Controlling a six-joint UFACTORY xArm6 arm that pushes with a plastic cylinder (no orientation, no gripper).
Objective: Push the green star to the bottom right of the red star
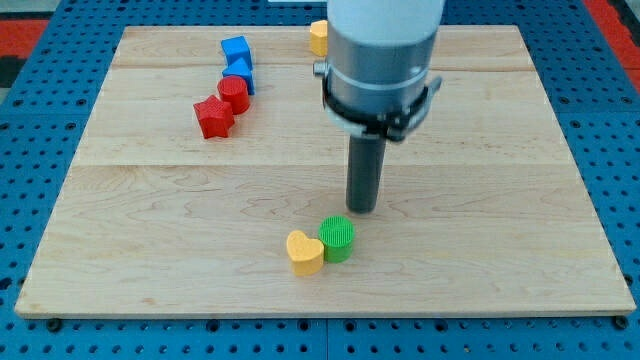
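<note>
Several coloured blocks are sitting on the wooden board that I am watching through the one camera, and the board itself is lying on a blue pegboard surface.

I am holding my tip just above the green block, toward the view's top and slightly to the view's right of it. The two are looking very close, but I cannot tell whether they are touching. The rod is carrying nothing: it is only standing upright on the wood, with the grey arm housing filling the view's top centre above it.

That green block is looking round and ribbed from here, so I am not making out a star shape on it. It is resting low on the board near the middle, and a yellow heart is pressing against its left side as the view shows it.

Over in the view's upper left, the red star is lying well apart from the green block. A red cylinder is touching it on its upper right, and a blue block is sitting further toward the view's top, with a second blue block tucked between it and the red cylinder, so the four are forming a short slanting line.

One more yellow block is peeking out at the board's top edge, half hidden behind the arm housing, so I am unable to read its shape.
</note>
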